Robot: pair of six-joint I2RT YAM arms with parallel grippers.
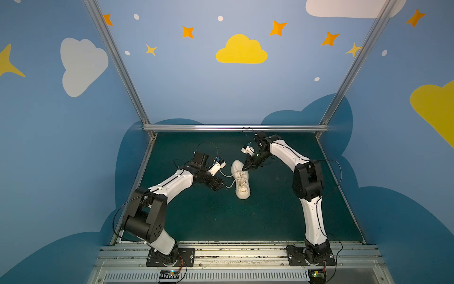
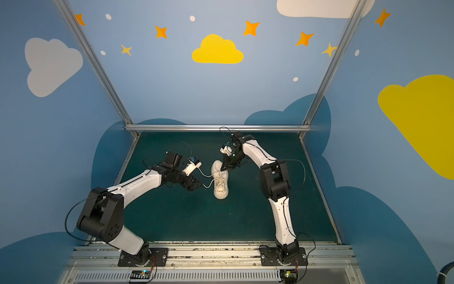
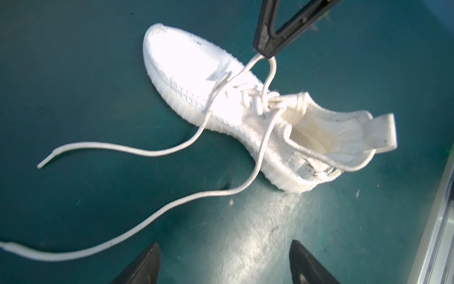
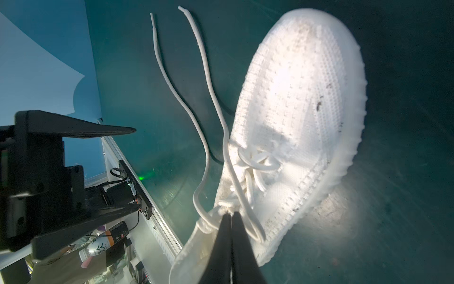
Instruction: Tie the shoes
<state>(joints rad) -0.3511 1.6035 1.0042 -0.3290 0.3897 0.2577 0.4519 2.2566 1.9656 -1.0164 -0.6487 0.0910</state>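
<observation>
Right gripper (image 4: 231,216) is clamping a lace loop (image 3: 267,70) above the sneaker (image 1: 240,183), lying centrally on the mat (image 1: 221,216). Left gripper (image 3: 224,243) is hovering wide-spread, empty, near 2 loose lace ends (image 3: 110,147). Likely forming the knot; next is calling for left catching 1 end.

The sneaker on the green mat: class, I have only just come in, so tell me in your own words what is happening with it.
A single white sneaker lies on the green mat. The right tool is shut on one lace and holds it up in a bend above the eyelets. The left tool is open and empty, beside the shoe on the side where both lace ends trail loose over the mat. No bow shows yet.
</observation>
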